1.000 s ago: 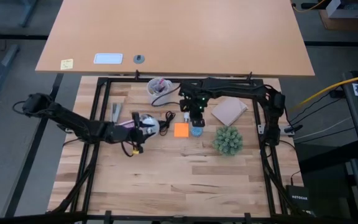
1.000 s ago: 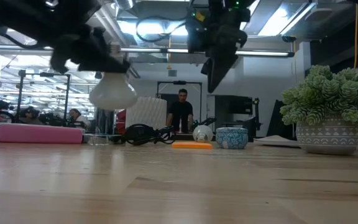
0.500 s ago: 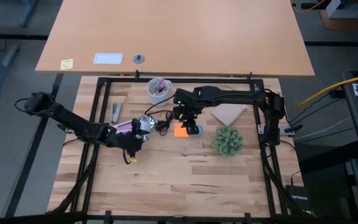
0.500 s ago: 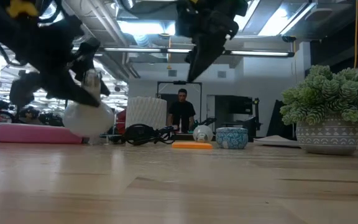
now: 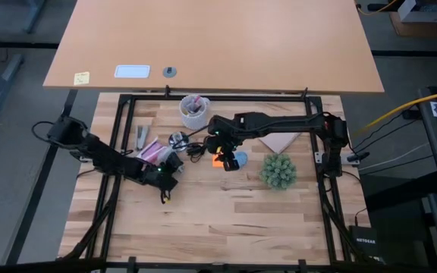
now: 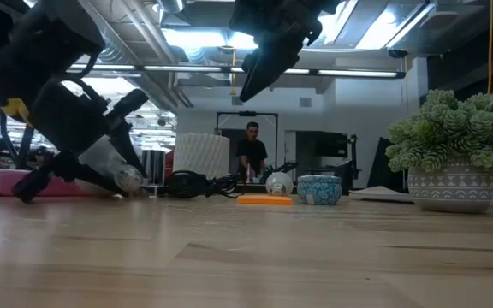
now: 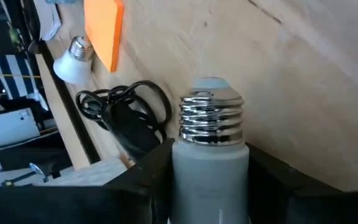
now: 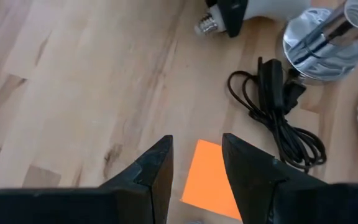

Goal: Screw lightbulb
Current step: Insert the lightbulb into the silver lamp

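Left gripper (image 7: 211, 186) low over the left-centre of the worktop (image 5: 203, 220), near the front of the pink pad (image 5: 152, 152); fingers (image 7: 151, 171) closed on the lightbulb (image 7: 210, 155), gripping its white body from both sides; the threaded silver base juts out past the fingertips. In the low view the bulb is tilted, base angled down toward the wood and close to it; cannot tell whether it touches.

Silver socket (image 8: 322, 40) sits on the worktop beyond the left gripper, apart from the bulb; its black cord (image 8: 278, 106) lies coiled between socket and orange sticky note (image 8: 219, 180).

Right gripper (image 8: 197, 155) hangs well above the worktop over the near edge of the sticky note; fingers (image 8: 157, 165) parted, nothing between them.

A smaller bulb (image 7: 73, 61) lies on its side just beside the sticky note; in the low view it sits next to a small blue patterned bowl (image 6: 319, 189).

Potted green plant (image 5: 278, 171) to the right of the bowl; tan pad (image 5: 279, 136) behind the plant; pale cup of pens (image 5: 193, 108) toward the rear, behind the socket.

A person (image 6: 248, 154) stands in the room beyond the worktop, far off.
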